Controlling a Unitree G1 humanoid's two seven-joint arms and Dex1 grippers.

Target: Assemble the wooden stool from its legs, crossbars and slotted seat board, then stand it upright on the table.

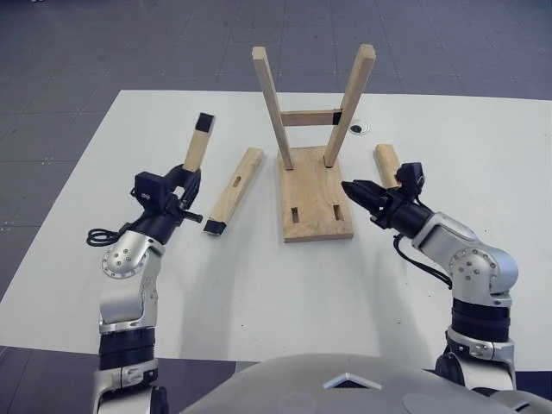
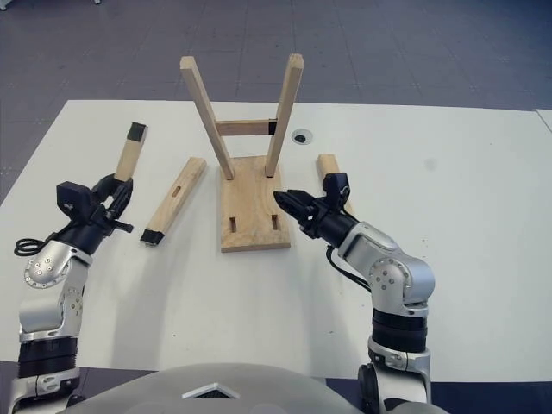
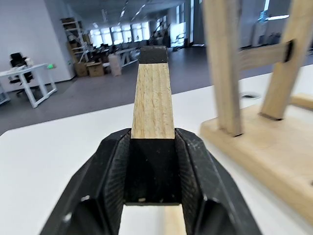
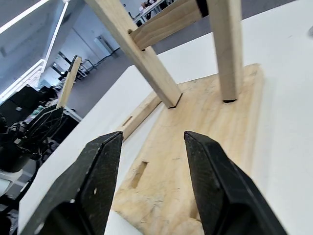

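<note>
The left tool [image 1: 188, 183] is clenched on one end of a black-tipped crossbar [image 1: 197, 147], which tilts up and away over the left part of the white bench [image 1: 259, 293]. Beside it, a loose slotted leg [image 1: 238, 185] lies flat. The seat board [image 1: 316, 220] lies flat at mid-bench with two upright legs [image 1: 272, 103] seated in its far slots and joined by a crossbar [image 1: 306, 117]; the near slots [image 1: 295, 214] are unfilled. The right tool [image 1: 355, 191] hovers released, fingers apart, at the board's right edge, with another wooden piece [image 1: 385, 161] just behind it.
</note>
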